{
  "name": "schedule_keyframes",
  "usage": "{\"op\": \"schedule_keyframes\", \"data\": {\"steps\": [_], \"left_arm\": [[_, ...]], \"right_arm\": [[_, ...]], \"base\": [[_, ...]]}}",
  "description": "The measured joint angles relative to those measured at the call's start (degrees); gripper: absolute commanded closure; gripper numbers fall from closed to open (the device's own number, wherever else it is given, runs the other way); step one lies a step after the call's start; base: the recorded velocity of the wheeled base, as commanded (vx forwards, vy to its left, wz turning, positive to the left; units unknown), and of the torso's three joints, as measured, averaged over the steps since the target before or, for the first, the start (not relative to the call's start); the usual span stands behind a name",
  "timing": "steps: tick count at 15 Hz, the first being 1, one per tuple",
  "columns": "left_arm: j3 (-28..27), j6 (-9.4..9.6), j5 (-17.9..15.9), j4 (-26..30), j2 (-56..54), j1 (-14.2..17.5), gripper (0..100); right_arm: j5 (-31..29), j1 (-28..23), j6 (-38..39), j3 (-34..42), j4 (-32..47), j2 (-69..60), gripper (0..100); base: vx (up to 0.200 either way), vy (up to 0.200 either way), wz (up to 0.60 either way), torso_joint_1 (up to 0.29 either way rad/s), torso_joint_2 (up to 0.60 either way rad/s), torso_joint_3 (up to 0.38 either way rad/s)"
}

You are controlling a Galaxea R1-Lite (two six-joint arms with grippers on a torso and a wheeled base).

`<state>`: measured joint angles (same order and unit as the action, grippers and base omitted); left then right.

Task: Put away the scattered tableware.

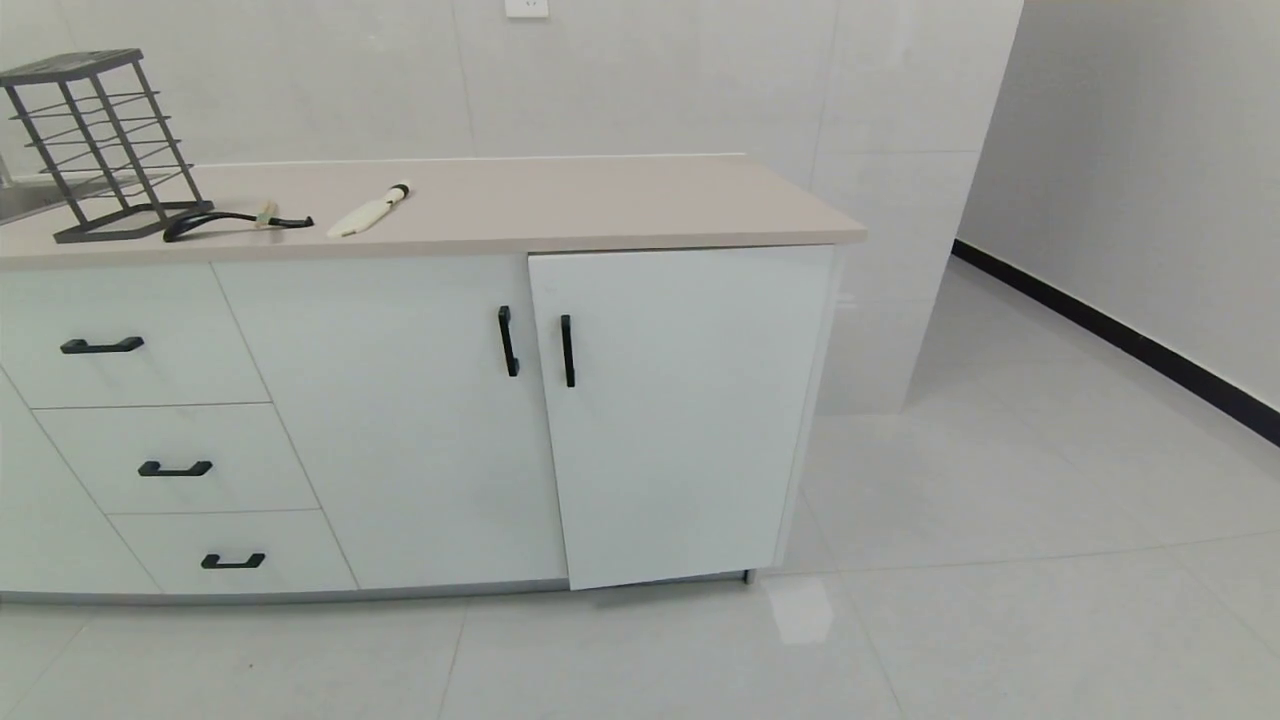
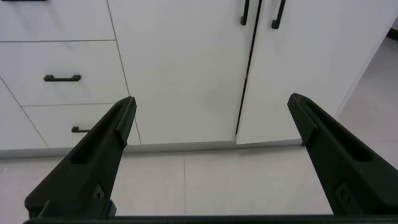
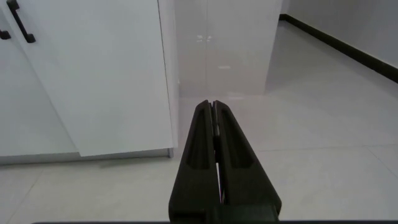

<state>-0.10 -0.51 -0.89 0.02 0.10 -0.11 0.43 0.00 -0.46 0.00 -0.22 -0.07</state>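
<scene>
On the beige countertop (image 1: pixel 600 205) lie a black ladle-like utensil (image 1: pixel 230 220) and a cream-coloured utensil with a pale handle (image 1: pixel 370 211), both toward the left. A dark wire rack (image 1: pixel 100 145) stands beside them at the far left. My left gripper (image 2: pixel 211 109) is open, low in front of the white cabinet, with nothing between its fingers. My right gripper (image 3: pixel 214 107) is shut and empty, low near the cabinet's right corner above the floor.
White cabinet with three drawers (image 1: pixel 150 400) at left and two doors (image 1: pixel 680 400) with black handles; the right door stands slightly ajar. A sink edge (image 1: pixel 20 200) shows at the far left. Pale tiled floor (image 1: pixel 1000 560) extends to the right, bounded by a wall.
</scene>
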Motion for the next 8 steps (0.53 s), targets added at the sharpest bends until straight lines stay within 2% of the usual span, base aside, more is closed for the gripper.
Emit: {"op": "schedule_keyframes", "data": {"steps": [2, 5, 8], "left_arm": [[0.0, 0.00, 0.0, 0.0, 0.0, 0.0, 0], [0.0, 0.00, 0.0, 0.0, 0.0, 0.0, 0], [0.0, 0.00, 0.0, 0.0, 0.0, 0.0, 0]], "right_arm": [[0.0, 0.0, 0.0, 0.0, 0.0, 0.0, 100], [-0.1, 0.0, -0.2, 0.0, 0.0, 0.0, 100], [0.0, 0.0, -0.1, 0.0, 0.0, 0.0, 100]], "base": [[0.000, 0.000, 0.00, 0.000, 0.00, 0.000], [0.000, 0.000, 0.60, 0.004, 0.00, 0.006], [0.000, 0.000, 0.00, 0.000, 0.00, 0.000]]}}
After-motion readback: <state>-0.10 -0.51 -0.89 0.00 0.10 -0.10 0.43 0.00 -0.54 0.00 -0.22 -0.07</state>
